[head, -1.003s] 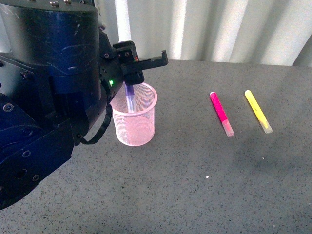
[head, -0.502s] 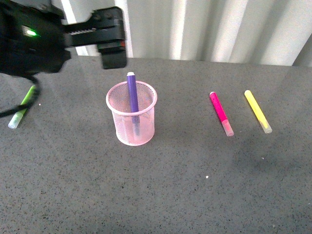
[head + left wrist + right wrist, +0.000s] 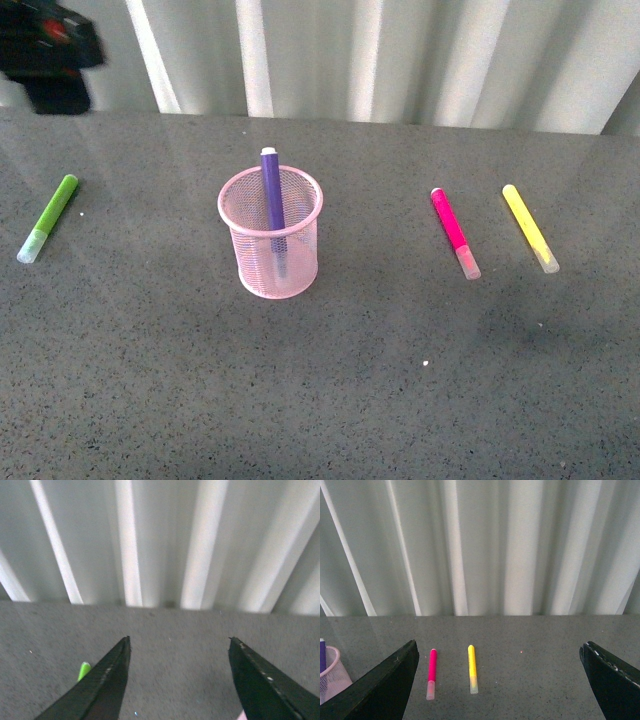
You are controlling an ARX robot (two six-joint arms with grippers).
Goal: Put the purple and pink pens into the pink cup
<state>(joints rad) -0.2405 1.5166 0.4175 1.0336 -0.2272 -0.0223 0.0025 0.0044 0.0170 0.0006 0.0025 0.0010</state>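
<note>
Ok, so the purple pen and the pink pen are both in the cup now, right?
Not quite. Only the purple pen stands in the cup; the pink pen lies on the table, between the cup and the yellow marker. The front view shows it.

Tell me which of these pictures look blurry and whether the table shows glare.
Front view: pink cup sharp, left gripper in the corner smeared, faint sheen far back on the table. Left wrist view: soft throughout. Right wrist view: crisp, pink pen clearly outlined.
</note>
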